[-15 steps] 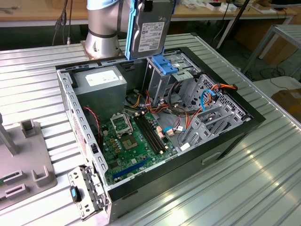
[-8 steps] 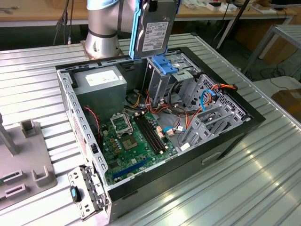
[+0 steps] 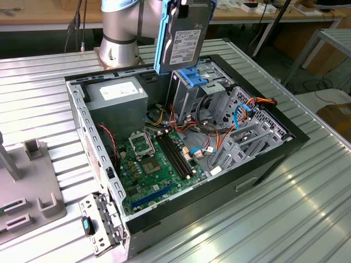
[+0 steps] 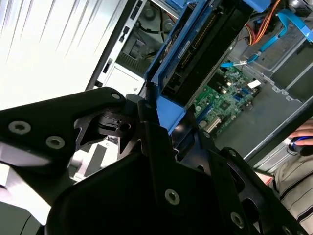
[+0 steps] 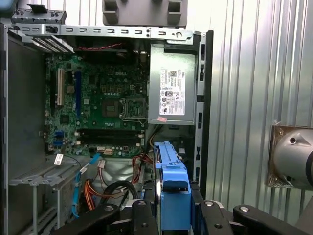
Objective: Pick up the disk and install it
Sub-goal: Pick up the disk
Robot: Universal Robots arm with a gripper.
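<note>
Ribbed metal table (image 3: 296, 219) carries the open black PC case (image 3: 285, 143), side panel off. Inside I see grey PSU (image 3: 118, 97), green mobo (image 3: 156, 167), then the drive cage (image 3: 189, 96) w/ blue parts on top. Pickup looks done: the disk (image 3: 184, 38) hangs in air above that cage, not seated, so install is what's left, approx halfway imo. It's held on edge, long axis near vertical, label facing the exterior view, lower end aimed down at the cage. Gripper (image 5: 175, 208) is clamped on its blue-railed top end.
</note>
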